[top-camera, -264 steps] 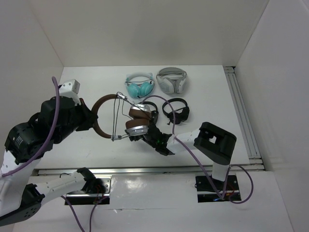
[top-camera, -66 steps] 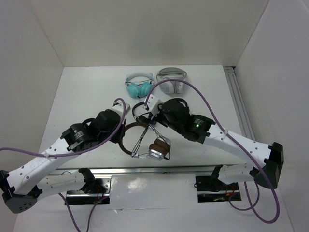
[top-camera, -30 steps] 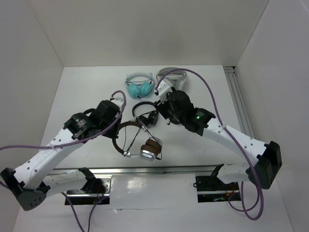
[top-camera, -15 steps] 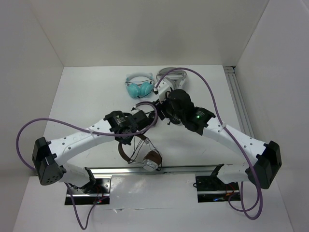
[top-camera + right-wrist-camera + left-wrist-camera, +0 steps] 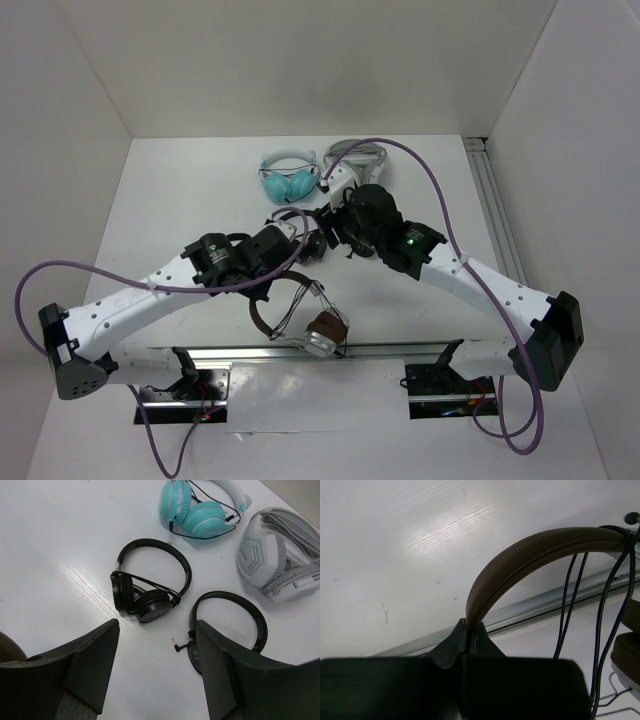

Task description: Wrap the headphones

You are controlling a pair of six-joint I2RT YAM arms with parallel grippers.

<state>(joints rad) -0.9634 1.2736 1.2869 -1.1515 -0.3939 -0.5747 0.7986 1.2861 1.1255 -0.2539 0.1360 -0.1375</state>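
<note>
**Headphones clamped by left gripper at the table's near edge**

The headphones are at the near edge of the table, right of the left arm's wrist and below the right arm's wrist in the top view. The dark brown headband curves on the left. A brown-and-silver ear cup sits at the lower right, over the metal rail.

In the left wrist view the headband shows a grained brown surface with a stitched edge. At least 4 strands of thin black cable hang from its far end. Part of a brown ear pad shows at the right border.

The left gripper is closed tight on the headband, pinching the middle of the arc between its fingers.

The right gripper is spread wide and holds nothing. Under it on the table lie 2 black headphones. Beyond them are the teal headphones and the white-grey headphones.
</note>
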